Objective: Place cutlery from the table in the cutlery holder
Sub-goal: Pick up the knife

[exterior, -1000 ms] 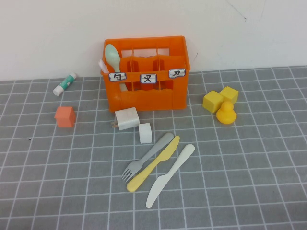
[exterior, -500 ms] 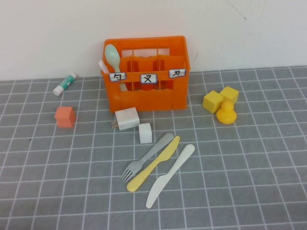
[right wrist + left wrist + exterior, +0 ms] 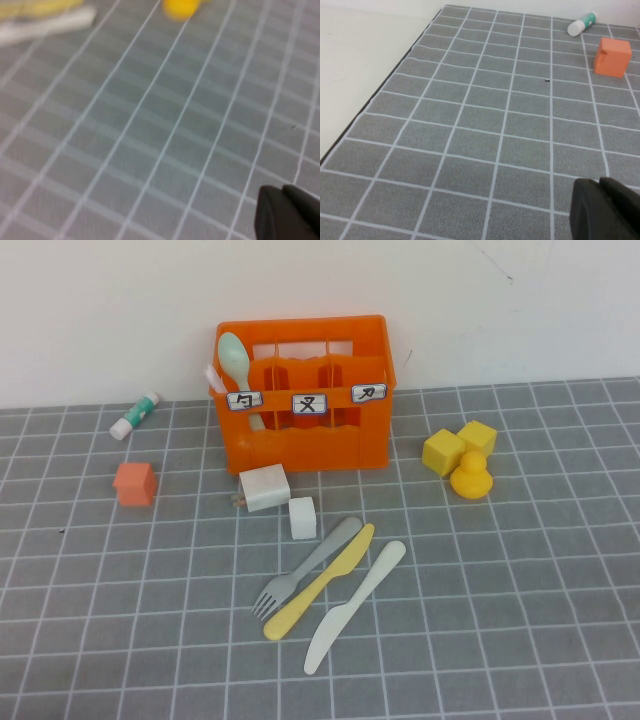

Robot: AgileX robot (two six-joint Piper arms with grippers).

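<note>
Fork [image 3: 305,569], yellow knife [image 3: 320,582], white knife [image 3: 355,606] on table [image 3: 520,640], near side of cutlery holder [image 3: 305,400].
L gripper [image 3: 605,209] looks closed, R gripper [image 3: 287,212] closed; both empty, well above grid.

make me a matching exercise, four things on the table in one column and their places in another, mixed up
Things:
1. green spoon
2. yellow duck
3. white knife
4. orange cube

Places:
A. on the table to the robot's left of the cutlery holder
B. standing in the holder's leftmost compartment
C. next to two yellow blocks, right of the holder
D. lying beside the yellow knife and grey fork, in front of the holder

Pairs: 1-B, 2-C, 3-D, 4-A
</note>
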